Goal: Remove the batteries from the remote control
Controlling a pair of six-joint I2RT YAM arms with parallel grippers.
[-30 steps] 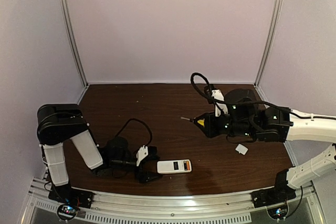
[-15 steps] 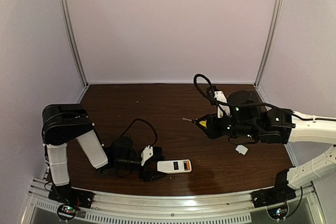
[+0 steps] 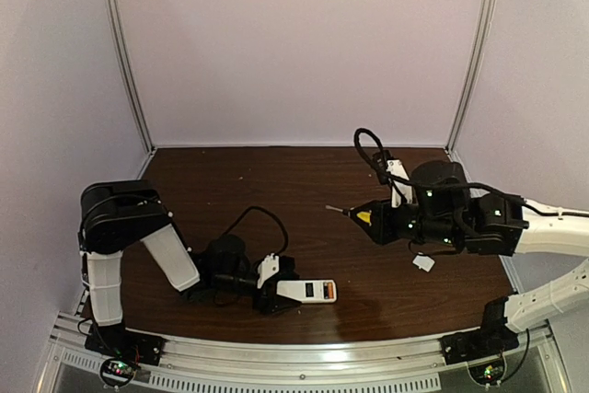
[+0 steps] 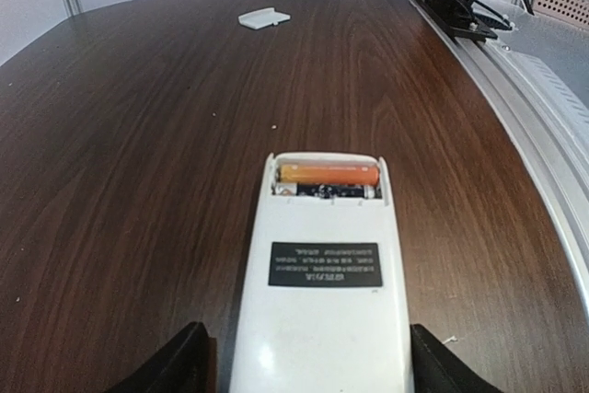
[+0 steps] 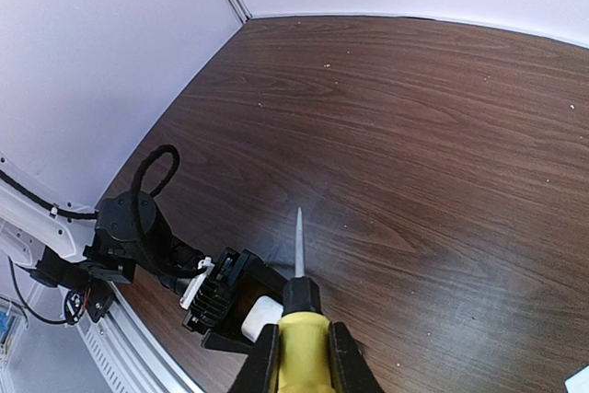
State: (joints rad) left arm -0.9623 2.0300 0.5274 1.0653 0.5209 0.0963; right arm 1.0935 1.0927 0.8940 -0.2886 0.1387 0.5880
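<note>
Remote control (image 4: 322, 310): near end is cut off by the bottom edge of the left wrist view. Print on its label (image 4: 325, 264) is blurred and cannot be read. Dark battery (image 4: 324, 191) is plainly seen in the recess beside the orange battery (image 4: 329, 173).

Left claw (image 4: 308, 361): only two fingertips are shown, the rest is cropped.

Right wrist view: screwdriver (image 5: 300, 299) handle and right claw (image 5: 304, 342) are cut off at the bottom edge. The remote control is mostly covered by the screwdriver and right claw. Cover piece (image 5: 582, 380) is clipped at the corner.

From above, the batteries are too small to be told apart.
</note>
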